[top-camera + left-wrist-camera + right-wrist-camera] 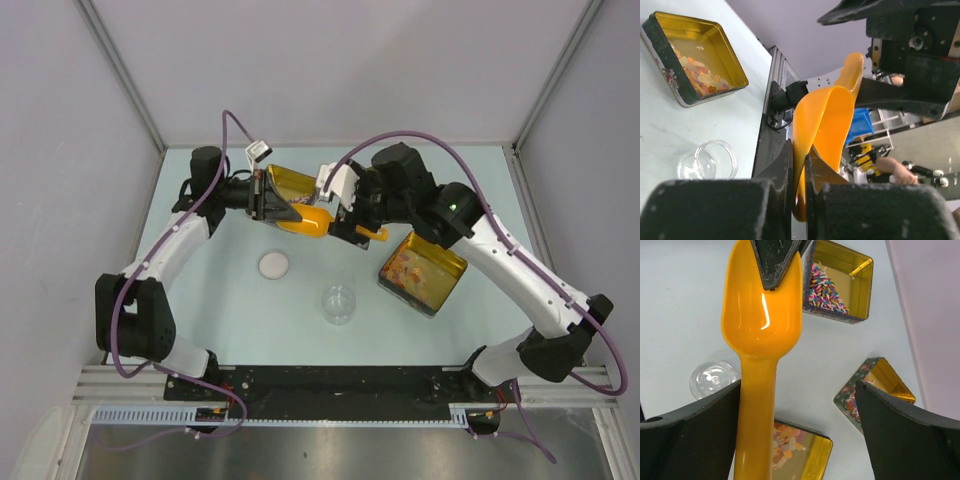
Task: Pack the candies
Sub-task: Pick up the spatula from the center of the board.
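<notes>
An orange scoop (305,220) hangs in the air between my two grippers, empty. My left gripper (273,203) is shut on the rim of its bowl (820,125), as the left wrist view shows with the jaws (799,150) pinched together. My right gripper (799,390) is open wide around the scoop's handle (756,405), which lies against its left finger (700,430). The candies (412,268) lie heaped in a gold tin (447,268) at right; they also show in the left wrist view (700,75) and the right wrist view (787,445).
A second gold tin (290,183) stands behind the left gripper, with striped sweets (822,287) in it. A third tin (880,385) shows in the right wrist view. A clear glass jar (338,303) and a white round lid (273,265) sit on the near table.
</notes>
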Available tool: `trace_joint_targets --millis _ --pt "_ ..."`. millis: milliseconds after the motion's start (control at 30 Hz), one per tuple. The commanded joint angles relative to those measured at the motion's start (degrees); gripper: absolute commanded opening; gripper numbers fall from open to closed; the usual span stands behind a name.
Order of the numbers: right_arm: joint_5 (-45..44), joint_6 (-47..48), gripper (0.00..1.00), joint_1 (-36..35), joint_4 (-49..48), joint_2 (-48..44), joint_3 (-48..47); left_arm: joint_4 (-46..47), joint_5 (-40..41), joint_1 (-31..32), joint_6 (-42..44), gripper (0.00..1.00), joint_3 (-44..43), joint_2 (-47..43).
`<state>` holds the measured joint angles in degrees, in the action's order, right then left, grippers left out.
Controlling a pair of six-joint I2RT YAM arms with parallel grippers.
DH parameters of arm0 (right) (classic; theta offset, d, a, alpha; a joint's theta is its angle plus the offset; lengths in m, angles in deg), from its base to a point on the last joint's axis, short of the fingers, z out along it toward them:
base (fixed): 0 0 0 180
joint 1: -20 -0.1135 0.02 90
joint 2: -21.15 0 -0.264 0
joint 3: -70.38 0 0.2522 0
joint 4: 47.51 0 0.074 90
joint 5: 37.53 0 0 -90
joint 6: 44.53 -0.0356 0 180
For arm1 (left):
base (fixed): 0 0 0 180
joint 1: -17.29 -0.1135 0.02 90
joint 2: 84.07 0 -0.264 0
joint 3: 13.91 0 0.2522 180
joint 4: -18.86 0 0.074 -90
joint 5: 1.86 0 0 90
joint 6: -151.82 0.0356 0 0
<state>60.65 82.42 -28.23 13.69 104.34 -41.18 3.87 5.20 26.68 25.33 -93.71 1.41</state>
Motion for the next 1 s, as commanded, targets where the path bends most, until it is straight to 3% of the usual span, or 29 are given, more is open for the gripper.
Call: trace_joint_targets --millis 0,133,300,400,433,567,967 --pt "11.3 -2.7 0.93 5.5 -2.3 -4.4 -1.9 9.8 -2.8 0.4 -6.5 0.00 2.4 -3.0" --pt "11.8 -3.3 0.94 5.4 -4.0 -4.9 0.4 15.1 -1.7 0.5 -11.4 0.00 3.3 -3.9" --pt "7.1 -3.7 0.92 3.5 -6.7 -5.2 3.5 15.3 1.2 0.3 -13.0 0.00 4.1 -4.0" --pt "6.5 -4.9 0.84 3.5 -8.6 -4.6 4.4 15.7 2.9 0.1 -13.6 0.00 4.5 -4.0" --pt "6.6 -5.3 0.77 3.4 -9.0 -4.5 4.5 16.3 3.2 0.1 -14.4 0.00 4.7 -4.0" --pt "6.4 -6.6 0.69 3.0 -11.0 -3.4 4.6 20.1 4.5 -0.7 -17.6 0.00 6.6 -3.2" --pt "2.7 -4.8 0.56 0.7 -12.9 -2.2 7.6 21.9 5.9 -2.9 -19.3 0.01 7.9 -3.0"
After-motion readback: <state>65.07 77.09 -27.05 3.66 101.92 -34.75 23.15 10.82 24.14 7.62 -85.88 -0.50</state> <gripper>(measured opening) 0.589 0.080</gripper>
